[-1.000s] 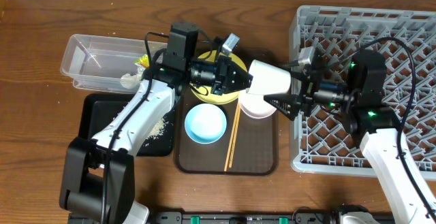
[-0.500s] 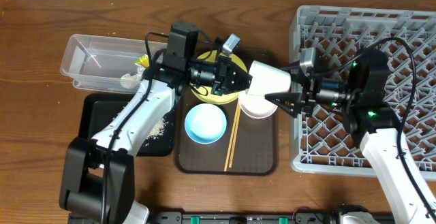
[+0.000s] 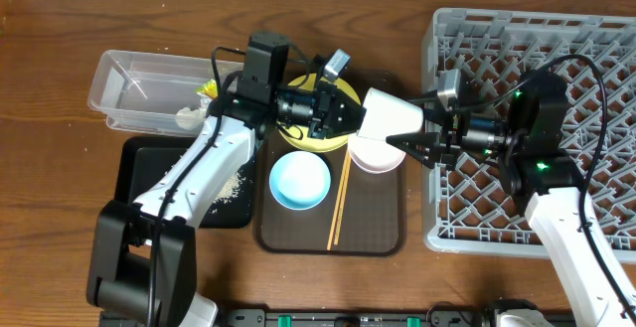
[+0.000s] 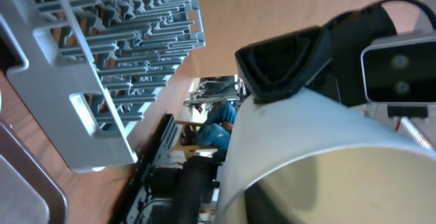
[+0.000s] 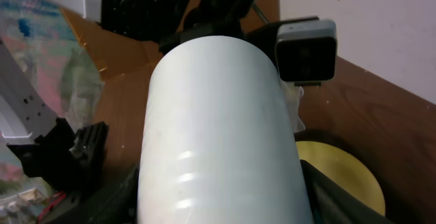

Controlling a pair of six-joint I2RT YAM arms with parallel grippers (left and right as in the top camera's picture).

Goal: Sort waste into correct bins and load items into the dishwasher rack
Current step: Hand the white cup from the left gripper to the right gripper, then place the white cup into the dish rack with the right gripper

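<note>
The small pale cup hangs on its side above the brown serving tray, between both arms. My left gripper is opening at its rim, with one finger inside the cup in the left wrist view. My right gripper is closed round the cup's base; its black jaws touch both sides of the cup. The yellow plate, pinkish-white bowl, light blue bowl and chopsticks lie on the tray. The grey rack stands at the right.
The clear tub at the back left holds the yellow-green wrapper and the white tissue. The black tray in front of it holds rice scraps. The brown serving tray lies between the bins and the rack.
My right gripper's jaws have narrowed from wide open onto the cup's base. The cup and the left arm have hardly moved.
</note>
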